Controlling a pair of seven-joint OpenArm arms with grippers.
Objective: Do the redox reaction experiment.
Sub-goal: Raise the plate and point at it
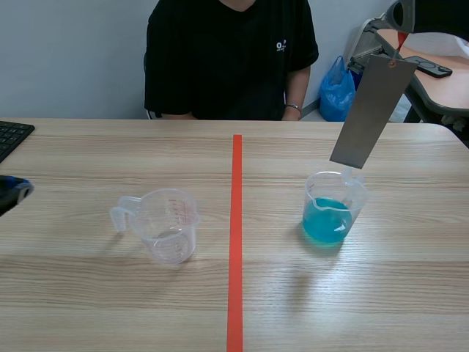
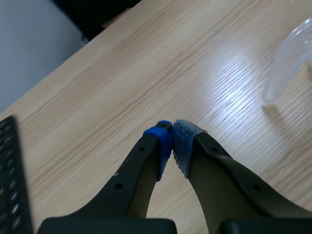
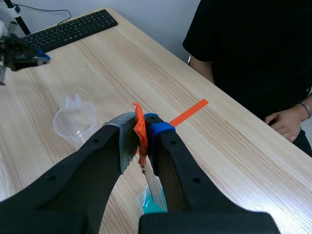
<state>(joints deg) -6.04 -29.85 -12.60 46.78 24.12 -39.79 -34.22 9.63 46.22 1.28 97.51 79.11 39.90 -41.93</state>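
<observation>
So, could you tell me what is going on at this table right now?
The right arm's jaws are shut on the orange-red tag of a grey metal strip, which hangs tilted above a clear measuring cup of blue liquid, not yet dipped. An empty measuring cup stands across the tape line. The left arm's jaws are shut on nothing at the table's left side. A person sits opposite.

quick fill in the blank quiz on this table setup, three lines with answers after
1. The metal strip, held up by the right claw, hangs above the cup of ____ liquid.
2. The clear cup left of the tape line is ____.
3. The left claw is ____ on nothing.

Missing words: blue; empty; shut
</observation>
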